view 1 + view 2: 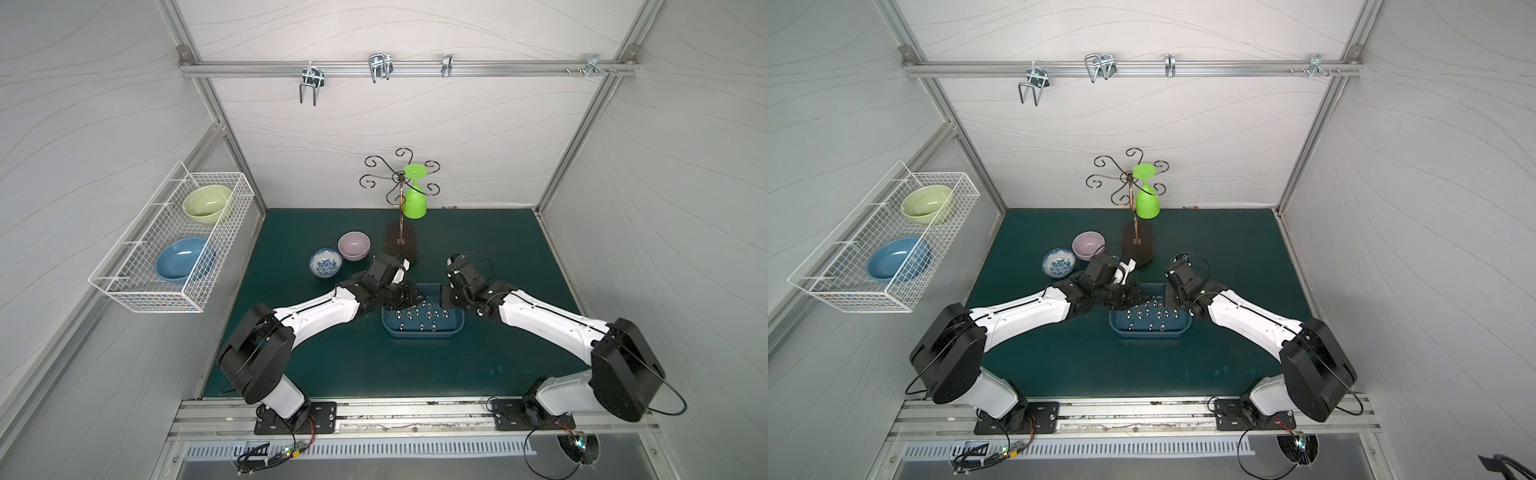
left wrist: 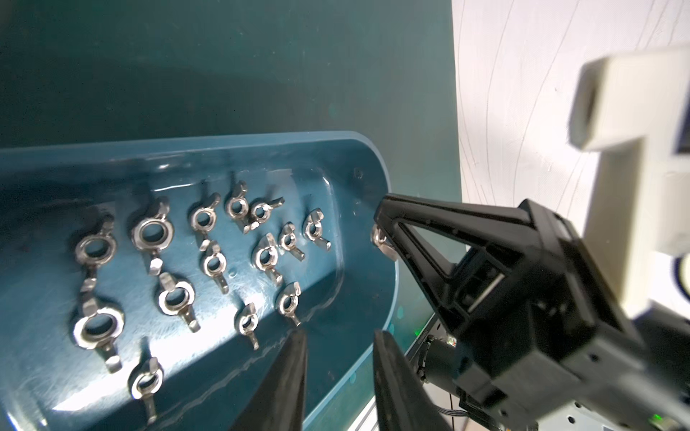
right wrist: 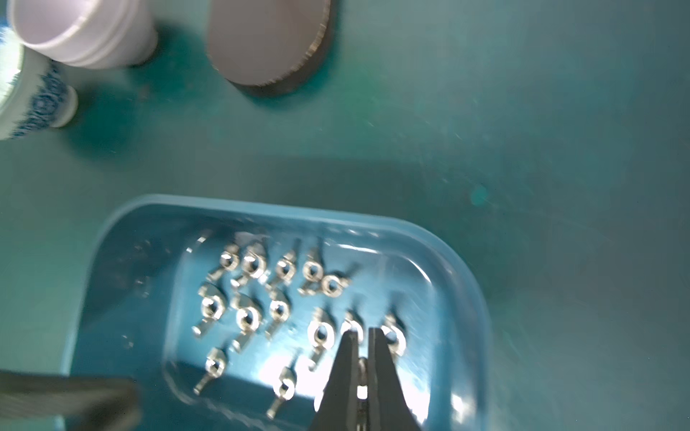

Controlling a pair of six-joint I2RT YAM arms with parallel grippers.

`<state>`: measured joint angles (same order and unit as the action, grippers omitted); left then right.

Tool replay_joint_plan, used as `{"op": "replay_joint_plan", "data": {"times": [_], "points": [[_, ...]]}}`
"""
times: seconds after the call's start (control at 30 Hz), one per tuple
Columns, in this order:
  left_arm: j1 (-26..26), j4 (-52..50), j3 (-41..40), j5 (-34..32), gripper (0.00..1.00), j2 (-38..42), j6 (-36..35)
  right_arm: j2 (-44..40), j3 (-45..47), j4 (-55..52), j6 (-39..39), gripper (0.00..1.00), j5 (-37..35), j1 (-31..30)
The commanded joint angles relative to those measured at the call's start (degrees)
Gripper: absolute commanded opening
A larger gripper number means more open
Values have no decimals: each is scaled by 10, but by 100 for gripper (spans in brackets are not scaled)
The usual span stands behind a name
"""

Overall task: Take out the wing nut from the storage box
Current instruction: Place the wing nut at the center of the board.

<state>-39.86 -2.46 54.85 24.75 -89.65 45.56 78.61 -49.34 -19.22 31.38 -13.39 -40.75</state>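
We see the storage box (image 1: 422, 333) near the middle of the desk (image 1: 457, 374), its long sides running along the front edge. The right gripper (image 2: 379, 228) is at the box's right end, its fingers pressed together on one wing nut (image 2: 382, 244). In the left wrist view that nut sits at the fingertips, up by the rim and off the box's floor. In the right wrist view the two black fingers almost meet, with a bit of bright metal between them. The loose nuts (image 2: 151, 233), more than a dozen, lie scattered on the floor of the box.

The left gripper (image 2: 338, 336) is open above the box, with its fingers clear of the wall.

Toward the desk's far left stand a lilac bowl (image 1: 353, 245) and a blue-patterned bowl (image 1: 325, 262), just beside each other. Next to them is the dark base of a glass stand (image 1: 401, 247), with a green glass (image 1: 414, 199) hanging upside down from it.
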Motion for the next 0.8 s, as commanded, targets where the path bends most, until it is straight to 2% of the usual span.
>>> {"op": "replay_joint_plan", "data": {"times": [0.0,0.17,0.37,0.77], "points": [[-19,49,38,32,34,-28,10,-43,13,-25,-14,0,16,29],[-55,110,57,73,35,-75,31,-75,36,-35,-9,0,23,105],[-80,119,82,83,35,-114,38,-37,60,1,-2,0,55,194],[-90,84,98,81,37,-117,22,88,57,55,4,0,38,220]]}}
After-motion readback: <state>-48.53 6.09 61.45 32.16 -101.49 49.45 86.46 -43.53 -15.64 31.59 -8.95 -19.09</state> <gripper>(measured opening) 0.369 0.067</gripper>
